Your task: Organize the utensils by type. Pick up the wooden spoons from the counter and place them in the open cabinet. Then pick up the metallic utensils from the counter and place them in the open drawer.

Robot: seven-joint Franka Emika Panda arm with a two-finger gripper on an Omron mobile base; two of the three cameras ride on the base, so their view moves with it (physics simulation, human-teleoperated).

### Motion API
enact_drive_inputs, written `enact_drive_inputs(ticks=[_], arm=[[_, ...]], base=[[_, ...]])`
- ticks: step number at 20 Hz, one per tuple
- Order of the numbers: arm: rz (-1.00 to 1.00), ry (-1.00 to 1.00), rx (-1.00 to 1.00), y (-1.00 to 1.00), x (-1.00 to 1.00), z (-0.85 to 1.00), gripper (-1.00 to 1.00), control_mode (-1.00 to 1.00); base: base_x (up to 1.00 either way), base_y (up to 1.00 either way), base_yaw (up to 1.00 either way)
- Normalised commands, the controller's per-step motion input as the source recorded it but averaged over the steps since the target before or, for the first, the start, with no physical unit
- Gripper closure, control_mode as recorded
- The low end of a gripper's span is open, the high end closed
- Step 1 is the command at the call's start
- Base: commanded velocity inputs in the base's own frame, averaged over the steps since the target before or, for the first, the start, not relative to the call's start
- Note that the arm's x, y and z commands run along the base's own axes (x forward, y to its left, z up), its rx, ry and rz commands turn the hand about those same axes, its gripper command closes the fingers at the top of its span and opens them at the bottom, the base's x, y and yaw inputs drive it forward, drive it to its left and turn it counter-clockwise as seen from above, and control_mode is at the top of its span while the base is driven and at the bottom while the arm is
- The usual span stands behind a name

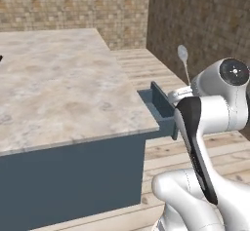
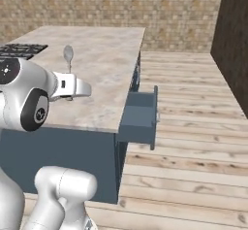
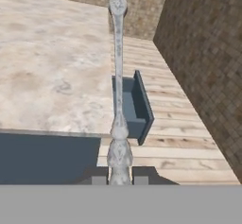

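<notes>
Silver-grey metal spoon is standing clamped between the gripper fingertips — held by the ornate end of its handle, the stem running straight away from the hand with the bowl at the far end. From the left base view the spoon is rising upright above the white arm, bowl uppermost; from the right base view it is showing the same way, poking up just above the wrist.

Taking the open drawer as landmark: it is jutting out from the end of the counter, a dark blue-grey box with a flat blue bottom, and nothing can be made out inside it. The spoon is hanging in the air on the near side of the drawer and well above it, apart from it; in the hand view its stem is crossing in front of the drawer's inner edge. The drawer is sticking out over the wooden plank floor, and the marbled counter top is lying beside it on its closed side. Beyond the drawer, a brick wall is running along the floor's far side.

A dark grate-like object is lying along the counter's side across from the drawer — too cropped to identify.
</notes>
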Motion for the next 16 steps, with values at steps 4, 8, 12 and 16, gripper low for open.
enact_drive_inputs(ticks=[4, 8, 12, 16], arm=[[0.0, 0.0, 0.0, 0.0, 0.0, 0.0, 1.0, 1.0], [0.0, 0.0, 0.0, 0.0, 0.0, 0.0, 1.0, 1.0], [0.0, 0.0, 0.0, 0.0, 0.0, 0.0, 1.0, 1.0], [0.0, 0.0, 0.0, 0.0, 0.0, 0.0, 1.0, 1.0]], base=[[0.31, -0.42, 0.02], [0.42, -0.36, 0.0], [0.6, -0.38, 0.0], [0.63, -0.22, 0.0]])
